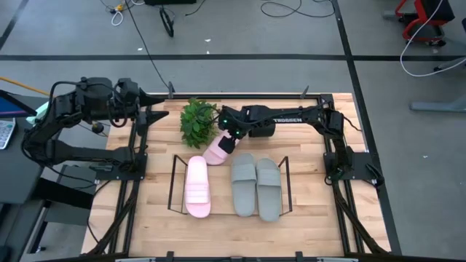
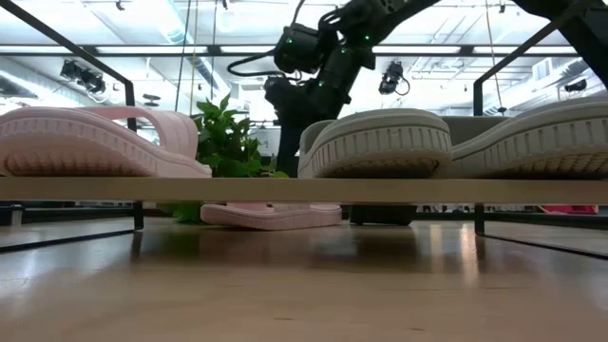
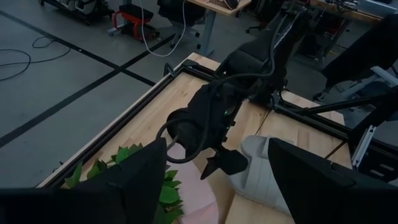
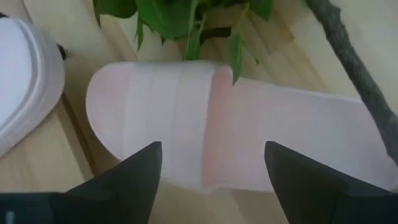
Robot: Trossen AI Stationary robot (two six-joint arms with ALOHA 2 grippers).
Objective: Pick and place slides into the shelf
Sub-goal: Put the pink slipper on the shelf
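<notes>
High view: three slides already sit on the shelf [image 1: 175, 183], one pink [image 1: 197, 187] and two grey-green [image 1: 256, 186]; the fourth, a pink slide [image 1: 216, 149], lies on the bench [image 1: 306, 225] just behind the shelf, beside the plant [image 1: 197, 122]. The right gripper [image 1: 228, 141] hovers over this slide; the left gripper [image 1: 156, 116] waits at the bench's far left edge. The right arm bears the white word "TROSSEN". Low view: the loose slide [image 2: 271, 215] lies flat on the bench behind the shelf board, the right gripper [image 2: 304, 95] above it. Left wrist view: the left gripper's fingers [image 3: 134, 186] are spread, holding nothing. Right wrist view: the right fingers [image 4: 134, 171] stand spread, straddling the open edge of the slide's strap [image 4: 168, 124]. A sound grasp would likely descend squarely, close across the strap, clear the plant's leaves, then lift over the shelf's back edge into the free slot beside the pink slide.
</notes>
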